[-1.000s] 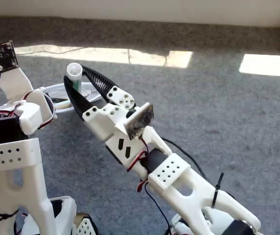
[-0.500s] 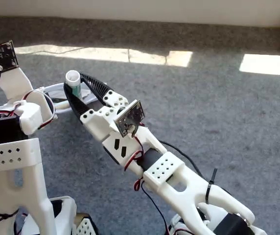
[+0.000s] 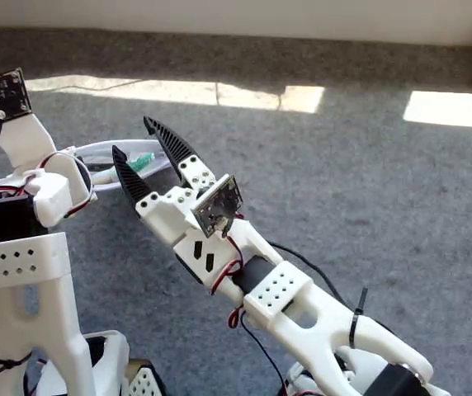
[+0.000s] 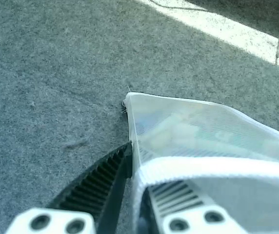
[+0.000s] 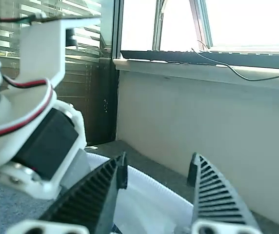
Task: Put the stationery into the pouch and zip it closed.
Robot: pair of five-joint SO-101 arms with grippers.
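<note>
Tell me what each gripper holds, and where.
Left gripper pinches the pouch by its white rim, near a corner. Right gripper is open, holding nothing.

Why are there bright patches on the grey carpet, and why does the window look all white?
High view: sun lands in bright patches on the grey carpet; the rest is in shade. Right wrist view: daylight glares the window out to white. Left wrist view: a sunlit strip crosses the carpet beyond the pouch.
</note>
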